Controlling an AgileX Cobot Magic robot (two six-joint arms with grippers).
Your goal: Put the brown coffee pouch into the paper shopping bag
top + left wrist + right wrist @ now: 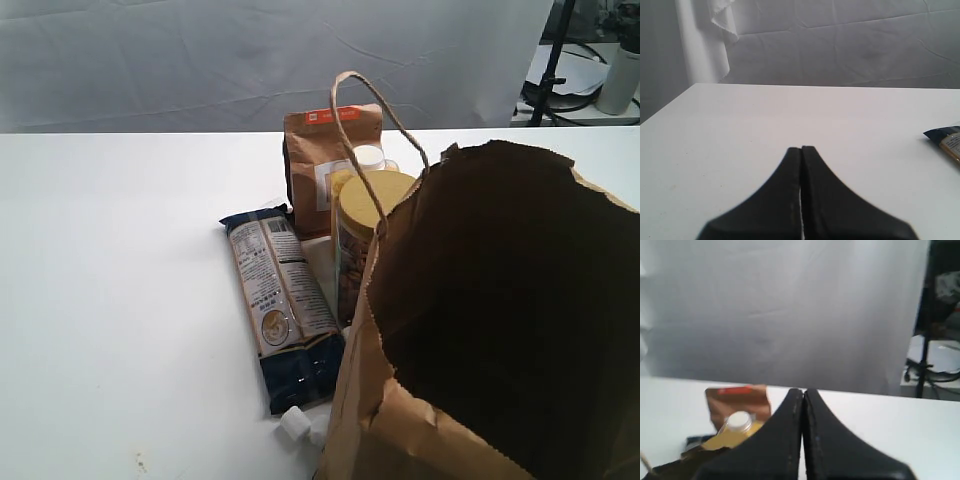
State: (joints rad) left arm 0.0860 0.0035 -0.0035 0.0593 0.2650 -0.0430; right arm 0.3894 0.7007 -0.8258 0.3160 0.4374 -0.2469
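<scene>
The bag (365,400) stands open at the near right of the bench (120,300), its handle (395,120) looping up. Just beside its left wall a blue packet (285,300) lies flat, with a small white cap (295,424) at its near end. Right of the packet a yellow-lidded jar (365,200) stands close by the bag. Farthest back, the pouch (325,140) stands upright on the bench, outside the bag, just behind the jar. The left gripper (801,150) is closed and empty over bare bench. The right gripper (803,392) is also closed and empty, with the pouch beyond it.
</scene>
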